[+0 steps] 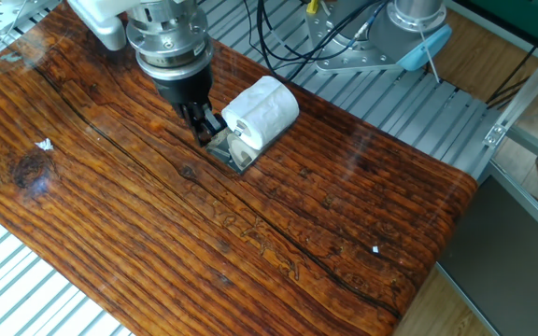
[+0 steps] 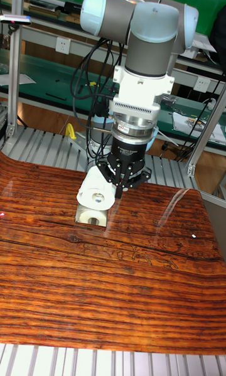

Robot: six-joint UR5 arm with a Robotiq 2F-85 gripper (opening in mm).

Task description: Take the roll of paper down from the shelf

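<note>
The white crinkled roll of paper (image 1: pixel 263 110) lies on its side on the shelf (image 1: pixel 231 152), a small dark metal rack standing on the wooden table. Its brownish core hole faces the front in the tall fixed view, where the shelf shows below the roll of paper (image 2: pixel 97 191). My black gripper (image 1: pixel 205 126) points down right beside the roll's core end, close to the shelf's bracket. Its fingers are closed with nothing between them. In the tall fixed view my gripper (image 2: pixel 122 184) hangs just to the right of the roll.
The wooden tabletop (image 1: pixel 250 243) ends in a curled edge at the right. Black cables (image 1: pixel 278 37) and the arm's base (image 1: pixel 409 28) sit on the ribbed metal bench behind. A small white speck (image 1: pixel 375 248) lies on the wood.
</note>
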